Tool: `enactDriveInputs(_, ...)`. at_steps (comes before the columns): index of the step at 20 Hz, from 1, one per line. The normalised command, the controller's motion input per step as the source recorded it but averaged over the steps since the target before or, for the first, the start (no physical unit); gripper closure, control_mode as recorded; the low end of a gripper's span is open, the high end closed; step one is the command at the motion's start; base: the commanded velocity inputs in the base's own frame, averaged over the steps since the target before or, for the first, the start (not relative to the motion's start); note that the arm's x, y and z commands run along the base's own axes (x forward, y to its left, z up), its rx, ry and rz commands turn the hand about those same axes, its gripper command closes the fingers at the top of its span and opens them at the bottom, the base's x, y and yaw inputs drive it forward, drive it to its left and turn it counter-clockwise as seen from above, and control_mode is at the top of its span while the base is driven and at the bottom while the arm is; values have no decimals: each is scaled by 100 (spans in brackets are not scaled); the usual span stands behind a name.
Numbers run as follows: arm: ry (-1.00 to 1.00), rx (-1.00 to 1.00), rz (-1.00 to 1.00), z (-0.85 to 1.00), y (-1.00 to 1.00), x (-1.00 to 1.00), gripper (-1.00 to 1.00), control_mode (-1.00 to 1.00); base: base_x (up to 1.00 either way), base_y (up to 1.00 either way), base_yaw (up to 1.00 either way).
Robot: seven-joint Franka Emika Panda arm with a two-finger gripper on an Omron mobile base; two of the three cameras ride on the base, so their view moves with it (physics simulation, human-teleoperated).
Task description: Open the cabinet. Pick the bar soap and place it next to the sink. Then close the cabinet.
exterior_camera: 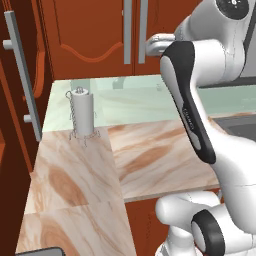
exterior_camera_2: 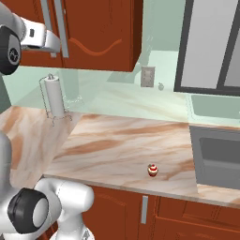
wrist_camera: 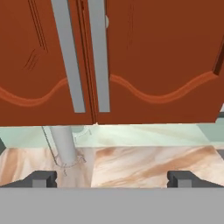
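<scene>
I am facing the cabinet (wrist_camera: 131, 61), both doors shut, my hand (wrist_camera: 112, 178) spread wide and empty; every step remains.

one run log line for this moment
phase: approach cabinet | doors: closed | gripper: open, empty, facing handles | paper towel holder: on counter

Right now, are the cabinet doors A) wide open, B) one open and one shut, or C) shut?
C: both doors of the cabinet sit flush together, their grey handles side by side, and the open gripper is not touching them.
</scene>
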Motion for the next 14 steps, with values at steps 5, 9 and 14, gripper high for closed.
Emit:
enactDriveInputs(5,-7,0,0,-9,0,51,-100,-100,0,0,0)
enactDriveInputs(9,0,0,0,0,0,41,-100,-100,0,0,0)
enactDriveInputs(14,0,0,3,0,8,11,-100,-100,0,0,0)
